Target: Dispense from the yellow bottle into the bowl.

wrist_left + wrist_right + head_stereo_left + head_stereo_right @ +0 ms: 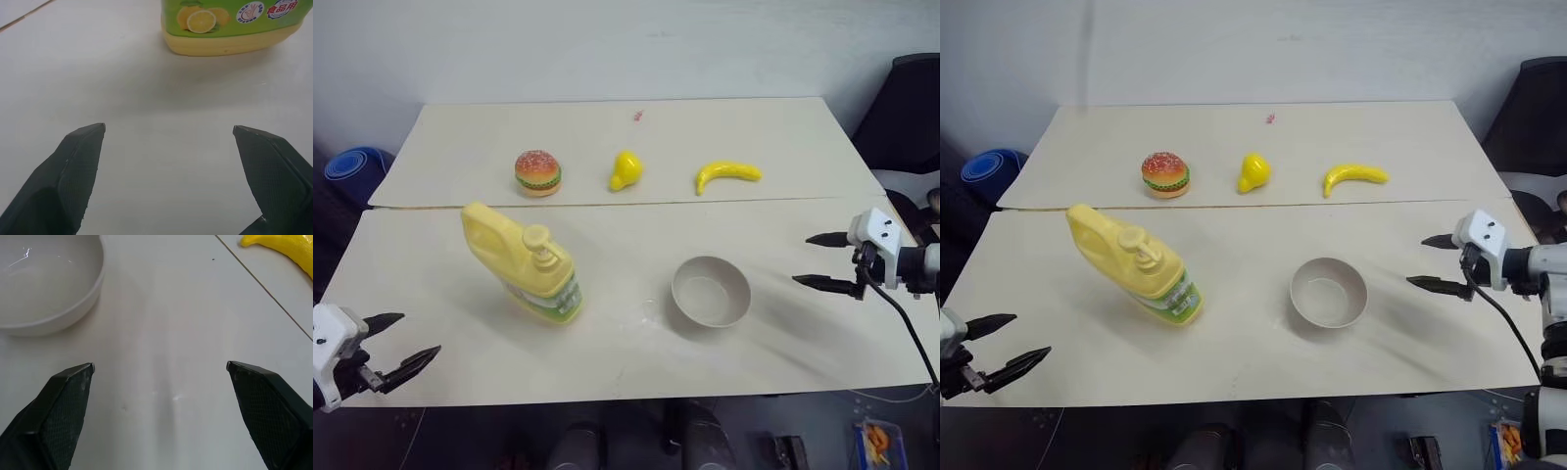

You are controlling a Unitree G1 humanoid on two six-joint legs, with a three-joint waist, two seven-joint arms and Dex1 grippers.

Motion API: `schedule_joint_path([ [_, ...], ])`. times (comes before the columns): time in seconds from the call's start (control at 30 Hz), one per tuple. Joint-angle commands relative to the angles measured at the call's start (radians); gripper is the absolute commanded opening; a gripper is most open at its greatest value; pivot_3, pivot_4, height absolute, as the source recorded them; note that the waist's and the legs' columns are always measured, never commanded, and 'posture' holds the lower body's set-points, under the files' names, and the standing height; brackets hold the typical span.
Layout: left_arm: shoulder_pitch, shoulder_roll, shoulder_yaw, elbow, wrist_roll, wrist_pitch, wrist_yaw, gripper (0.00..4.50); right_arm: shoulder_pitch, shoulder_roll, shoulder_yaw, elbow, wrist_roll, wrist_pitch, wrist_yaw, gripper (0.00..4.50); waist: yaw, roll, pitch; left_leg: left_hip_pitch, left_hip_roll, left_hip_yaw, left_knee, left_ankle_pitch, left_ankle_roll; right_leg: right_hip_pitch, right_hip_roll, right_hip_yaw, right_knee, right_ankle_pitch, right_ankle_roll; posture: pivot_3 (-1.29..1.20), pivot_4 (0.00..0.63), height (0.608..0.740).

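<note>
bottle (522,262) stands on the table (626,352), left of the bowl (710,292). left gripper (399,345) and right gripper (816,260) both spread wide, holding nothing.

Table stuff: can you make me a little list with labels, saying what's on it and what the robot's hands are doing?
Yellow bottle: standing on the near table, left of the bowl
Bowl: nothing visible inside, near table
Far table: toy burger, pear, banana in a row
Left gripper: fingers open, holding nothing
Right gripper: fingers open, holding nothing, right of the bowl
</note>
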Motion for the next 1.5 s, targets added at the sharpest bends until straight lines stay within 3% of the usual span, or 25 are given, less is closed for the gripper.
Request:
schedule_joint_path([
  [0.03,-0.031,0.044,0.064,-0.074,-0.098,0.078,-0.018,4.47,0.032,-0.020,-0.038,-0.151,0.072,0.071,0.010,4.50,0.002,0.000,0.000,0.000,0.000,0.000,0.000,0.000,0.000,0.000,0.000,0.000,0.000,0.000,0.000,0.00,0.150,0.740],
  [0.27,-0.100,0.253,0.250,-0.276,-0.472,0.374,-0.168,4.47,0.206,-0.027,-0.069,-0.613,0.235,0.282,0.008,4.50,0.007,0.000,0.000,0.000,0.002,-0.002,0.002,0.000,-0.001,0.000,0.000,0.000,0.001,0.000,0.000,0.00,0.150,0.740],
  [0.43,-0.188,0.391,0.253,-0.388,-0.665,0.496,-0.215,4.47,0.347,-0.004,-0.006,-0.925,0.236,0.329,-0.053,4.50,0.004,0.001,0.000,0.001,-0.001,-0.005,0.001,-0.001,-0.001,0.000,0.000,0.002,0.002,0.000,0.000,0.00,0.150,0.740],
  [0.6,-0.197,0.427,0.130,-0.494,-0.602,0.441,-0.287,4.47,0.404,0.037,0.098,-1.043,0.154,0.317,-0.152,4.50,0.001,0.000,0.000,0.002,-0.001,-0.002,-0.001,-0.002,-0.004,0.000,0.008,0.010,0.002,0.000,-0.001,0.00,0.150,0.740],
  [0.7,-0.217,0.429,0.030,-0.501,-0.515,0.369,-0.296,4.50,0.437,0.053,0.157,-1.043,0.093,0.266,-0.181,3.89,0.001,0.000,0.000,0.003,0.002,0.006,-0.001,-0.003,-0.005,0.000,0.012,0.013,0.003,-0.001,-0.003,0.00,0.150,0.740],
  [0.8,-0.255,0.437,-0.041,-0.484,-0.475,0.333,-0.300,4.50,0.436,0.079,0.208,-1.012,0.012,0.233,-0.249,2.93,0.003,0.000,0.000,0.004,0.002,0.009,-0.001,-0.003,-0.005,-0.001,0.013,0.014,0.004,-0.002,-0.003,0.00,0.150,0.740],
  [1.03,-0.352,0.442,-0.114,-0.466,-0.469,0.331,-0.289,4.50,0.408,0.131,0.291,-0.906,-0.117,0.146,-0.339,2.93,0.001,-0.001,0.000,0.004,0.002,0.012,-0.001,-0.003,-0.005,-0.002,0.014,0.018,0.005,-0.002,-0.003,0.00,0.150,0.740],
  [1.13,-0.373,0.440,-0.127,-0.464,-0.465,0.335,-0.288,4.50,0.396,0.155,0.313,-0.867,-0.141,0.124,-0.357,2.30,0.000,-0.001,0.000,0.004,0.002,0.013,-0.001,-0.003,-0.005,-0.003,0.014,0.018,0.005,-0.002,-0.003,0.00,0.150,0.740],
  [1.23,-0.391,0.441,-0.132,-0.459,-0.469,0.341,-0.286,4.50,0.392,0.170,0.324,-0.848,-0.161,0.106,-0.372,1.37,0.001,-0.001,0.000,0.004,0.002,0.013,-0.001,-0.003,-0.005,-0.003,0.014,0.019,0.005,-0.002,-0.003,0.00,0.150,0.740],
  [1.43,-0.434,0.444,-0.144,-0.450,-0.484,0.358,-0.270,4.50,0.389,0.179,0.332,-0.827,-0.167,0.084,-0.380,1.37,0.001,-0.001,0.000,0.005,0.002,0.013,-0.001,-0.003,-0.005,-0.003,0.014,0.019,0.005,-0.001,-0.003,0.00,0.150,0.740],
  [1.5,-0.455,0.442,-0.154,-0.446,-0.493,0.369,-0.254,4.50,0.394,0.180,0.331,-0.818,-0.164,0.062,-0.383,0.78,0.001,-0.001,0.000,0.005,0.002,0.013,-0.001,-0.003,-0.005,-0.003,0.014,0.019,0.005,-0.001,-0.003,0.00,0.150,0.740],
])
